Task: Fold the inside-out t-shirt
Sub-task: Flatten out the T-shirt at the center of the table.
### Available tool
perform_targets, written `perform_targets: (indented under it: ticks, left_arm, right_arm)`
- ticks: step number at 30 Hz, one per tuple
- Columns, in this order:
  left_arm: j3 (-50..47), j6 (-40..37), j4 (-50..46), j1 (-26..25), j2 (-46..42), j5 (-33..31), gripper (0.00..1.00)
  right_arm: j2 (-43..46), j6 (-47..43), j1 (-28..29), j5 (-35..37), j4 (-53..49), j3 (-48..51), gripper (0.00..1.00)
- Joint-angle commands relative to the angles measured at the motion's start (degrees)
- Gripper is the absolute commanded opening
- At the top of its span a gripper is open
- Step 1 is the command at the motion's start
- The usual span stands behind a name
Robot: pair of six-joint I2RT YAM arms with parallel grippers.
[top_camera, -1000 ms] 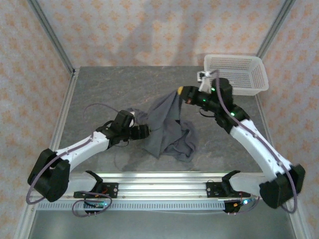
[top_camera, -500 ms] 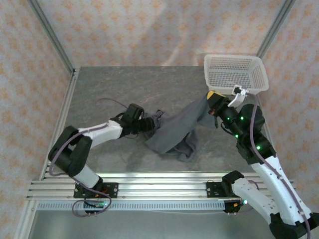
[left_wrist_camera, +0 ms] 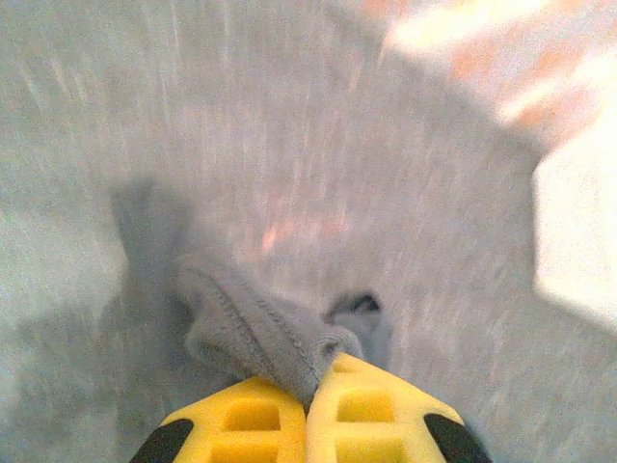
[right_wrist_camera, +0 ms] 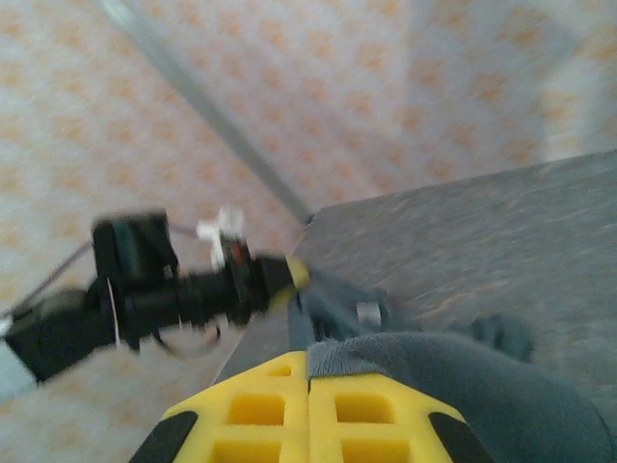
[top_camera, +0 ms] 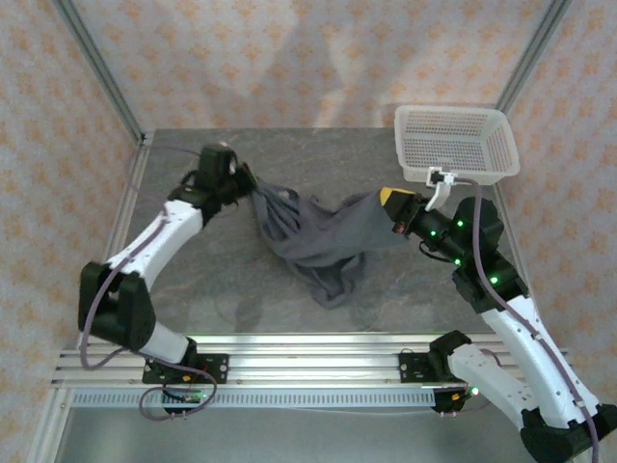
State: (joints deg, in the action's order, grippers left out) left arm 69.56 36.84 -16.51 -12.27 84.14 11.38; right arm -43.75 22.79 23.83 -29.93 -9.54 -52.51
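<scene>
Inside-out t-shirt (top_camera: 323, 236), slate-grey, sagging, gripped by left tool (top_camera: 248, 187) and right tool (top_camera: 388, 199).

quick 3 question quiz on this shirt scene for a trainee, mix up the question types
1. True or false: the left fingers and the right fingers are both shut on the t-shirt.
2. Where does the white basket stand on the table? A: far right corner. B: near left corner. C: middle, under the cloth.
3. Short answer: is the t-shirt folded yet?

Key
1. True.
2. A.
3. No. It is bunched and strung between the two arms, with its lower part drooping towards the table.
</scene>
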Motion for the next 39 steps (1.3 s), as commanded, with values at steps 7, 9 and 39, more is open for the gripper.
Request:
perform_targets:
  ticks: [7,9,39]
  left_arm:
    - [2.54,-1.66,-9.24,6.29,5.20,-16.77,0.00]
    - [2.05,-0.37,-8.61,8.31,8.21,-16.91,0.00]
    - [-10.26,-7.60,-9.02,-7.81,-13.72,1.61,0.45]
  right_arm:
    - [-3.51,14.18,8.03,-6.16,12.21,22.71,0.00]
    - [-4.33,16.70,9.34,-2.44,11.94,26.58,0.00]
    - [-46.85,-9.70,29.31,31.43,-23.26,-0.31,0.34]
